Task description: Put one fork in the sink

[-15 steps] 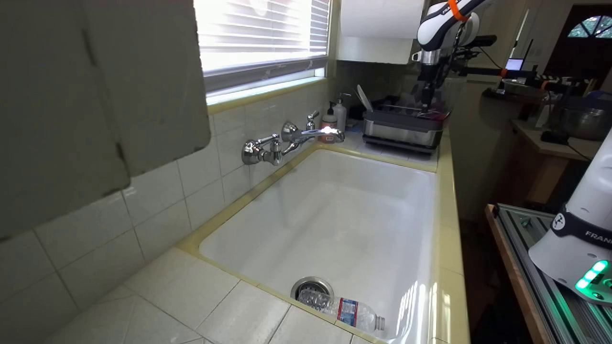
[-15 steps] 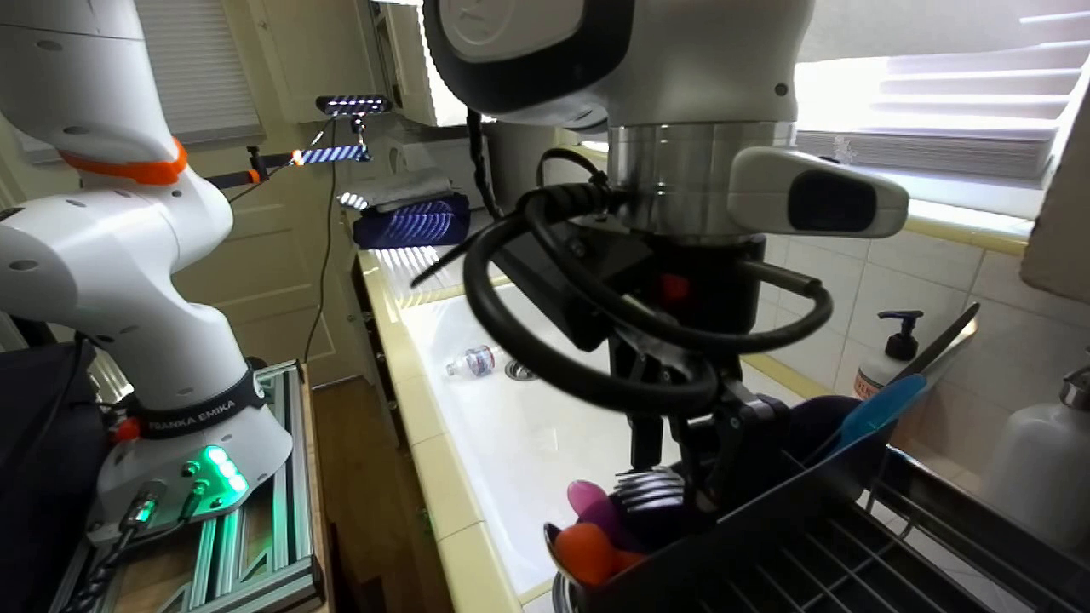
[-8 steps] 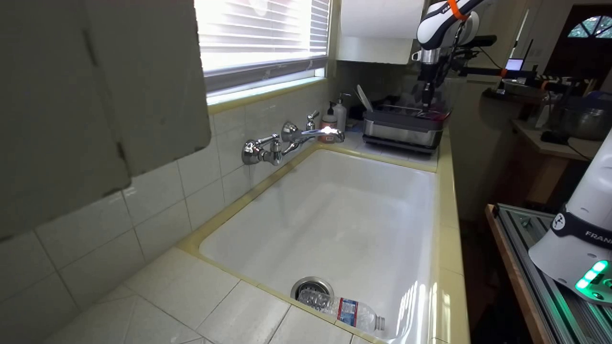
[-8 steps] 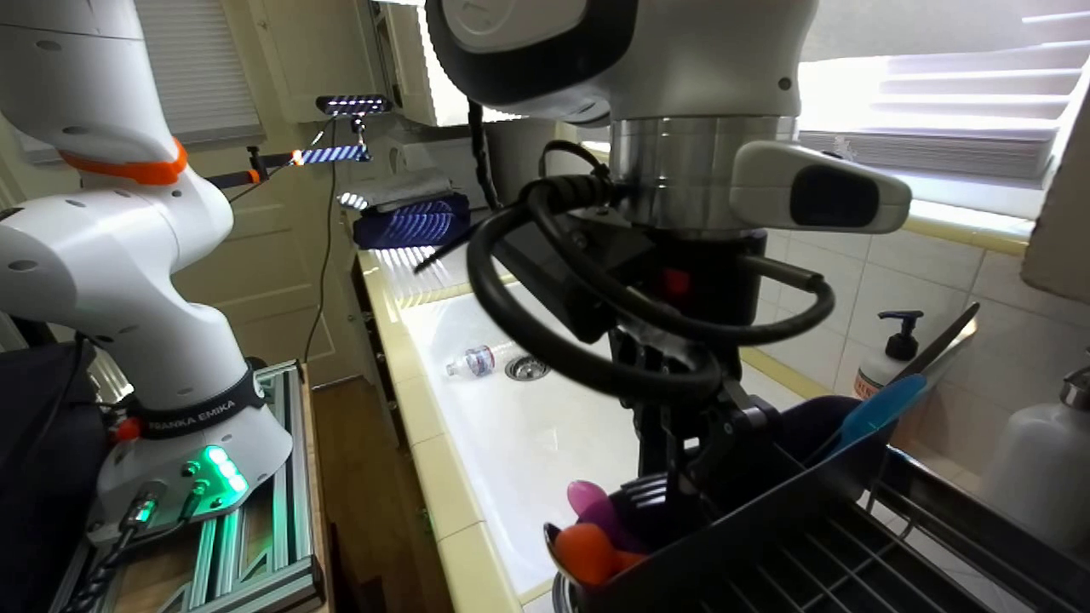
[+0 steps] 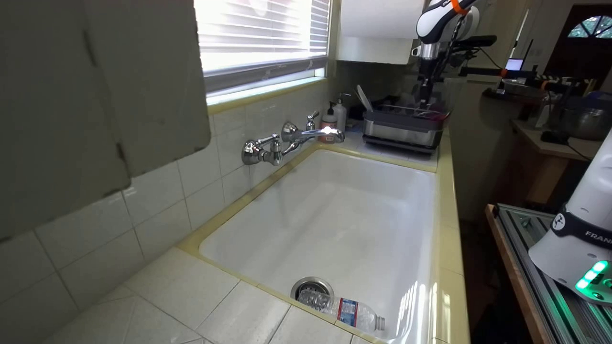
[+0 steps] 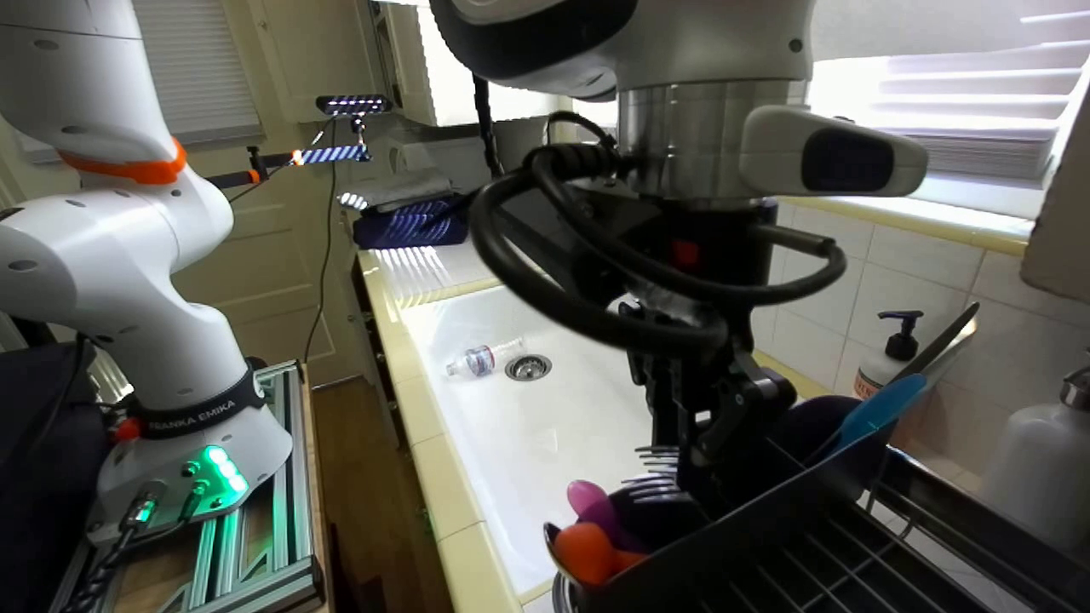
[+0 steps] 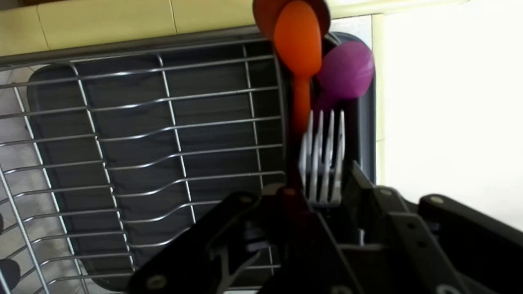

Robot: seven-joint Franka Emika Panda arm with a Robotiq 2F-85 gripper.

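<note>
**Fork apparently gripped, sink yet to come**

You look to have the pick-up done; the carry and the release are left. Your gripper (image 6: 688,470) stands at the mouth of the cutlery holder (image 6: 728,543) on the dish rack (image 5: 401,130), its jaws clenched, it seems, on a fork (image 7: 326,173), though the fingers hide the handle. In an exterior view the tines jut out to the left of your fingertips; in the wrist view they point to the far side, toward the orange spoon (image 7: 298,38) and the purple spoon (image 7: 347,71). The sink (image 5: 334,229) begins just beside the rack, on its near side in an exterior view, with a bottle (image 6: 479,361) lying by the drain (image 6: 528,367). Check your count before you carry: tines of what look like two forks show at the fingers, and you cannot tell from here whether the second is held too.
</note>
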